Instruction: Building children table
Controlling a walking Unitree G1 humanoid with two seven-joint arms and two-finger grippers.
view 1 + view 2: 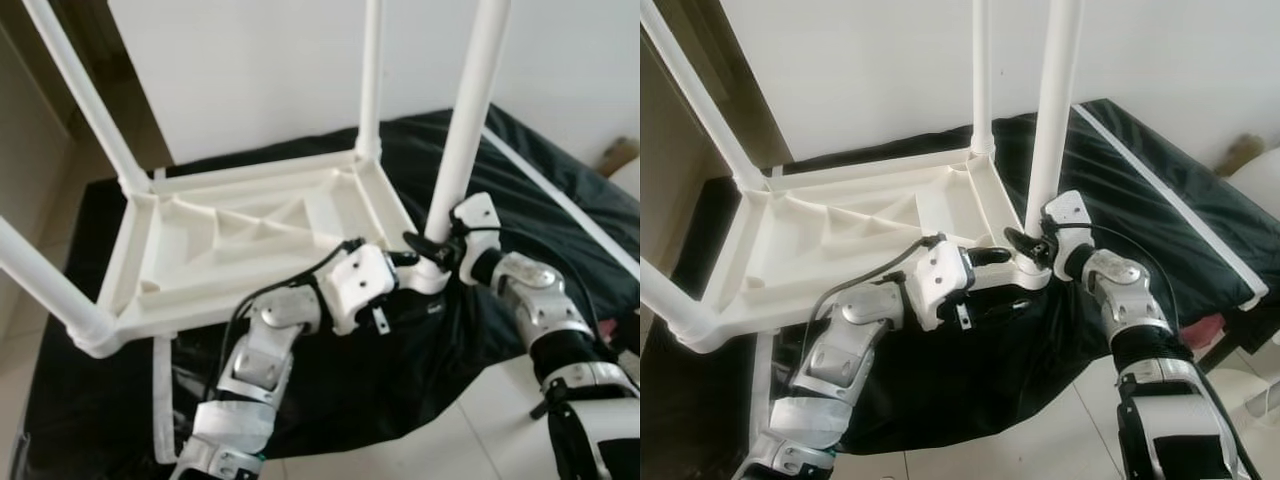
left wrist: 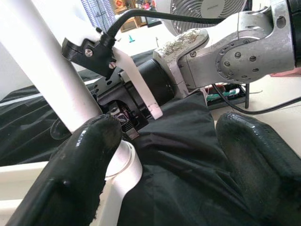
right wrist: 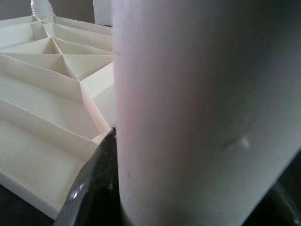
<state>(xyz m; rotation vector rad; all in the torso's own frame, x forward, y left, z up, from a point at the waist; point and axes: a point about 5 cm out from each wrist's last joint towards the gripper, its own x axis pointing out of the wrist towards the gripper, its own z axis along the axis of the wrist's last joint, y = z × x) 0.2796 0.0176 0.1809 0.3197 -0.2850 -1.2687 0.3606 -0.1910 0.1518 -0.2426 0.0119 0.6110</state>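
White wall is backing the scene; pale floor tiles [image 1: 480,430] are showing below a glossy black sheet [image 1: 400,360] that is draping a low surface in crumpled folds. One white plastic tabletop [image 1: 240,250] is lying upside down on the sheet, its underside facing up and showing a grid of moulded ribs with triangular and rectangular cells. Four white round legs, smooth tubes, are standing up from its corners: a far-left leg [image 1: 85,95] leaning outward, a far-right leg [image 1: 370,80], a near-left leg [image 1: 45,285] and a near-right leg [image 1: 465,115]. One loose flat white strip [image 1: 160,400] is lying beside the tabletop's near-left edge, and a long white bar [image 1: 1160,180] is running diagonally across the sheet on the right. Both silver arms are meeting at the near-right corner. Left gripper [image 1: 405,258] is reaching in from the left, its two black fingers spread apart, one fingertip [image 2: 94,141] touching the socket collar at the leg's base, nothing clamped. Right gripper [image 1: 432,245] is sitting at the near-right leg's base from the other side; one black finger [image 3: 94,188] is pressing against the tube, but I cannot tell whether the pair is closed around it. One fan [image 2: 207,12] is standing in the left wrist view's background.
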